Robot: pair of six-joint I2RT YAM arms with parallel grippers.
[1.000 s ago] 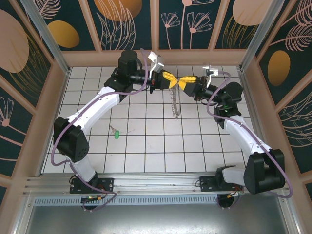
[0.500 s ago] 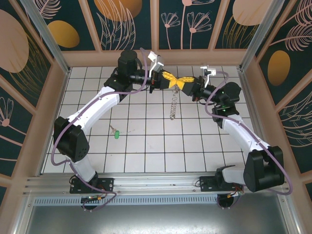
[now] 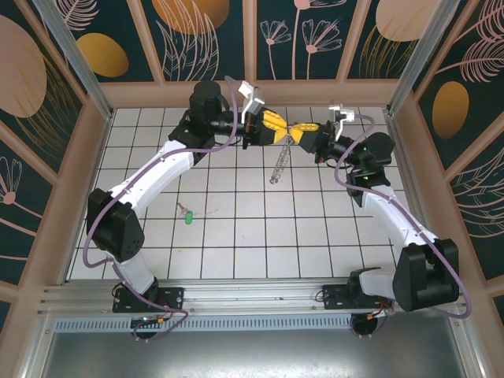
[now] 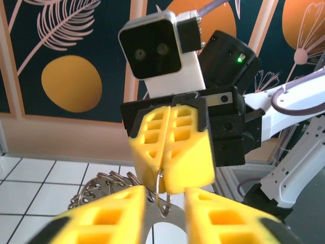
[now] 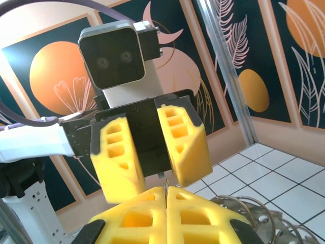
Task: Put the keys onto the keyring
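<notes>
The ring (image 3: 278,164) is up in the air at the far middle of the desk (image 3: 236,236), hanging where the two arms meet. The right fingers (image 3: 305,130) are pressed together on its thin wire. In the right wrist view that wire comes up out of the closed seam between them. The left fingers (image 3: 273,124) face them nose to nose but stand apart. In the left wrist view there is a clear gap between the two pads, with the ring's wire in or just above that gap and not pinched. The fringe of silvery pieces (image 4: 101,184) dangles below and to one side.

The key (image 3: 187,216) lies alone on the desk, well apart from the ring, nearer and to the left, beside the left arm's forearm. Nothing touches it.

So the step in hand looks like securing the ring, with the right arm carrying it. The key has not yet been picked up, and the task is at an early stage.

The next move probably falls to the left arm, which has nothing in its grasp. It would stay at the ring and close on it again. That calls for care: the wire is thin, so the fingers must close narrowly on it. Meanwhile the right arm should hold the ring steady, since the hanging pieces may sway.
</notes>
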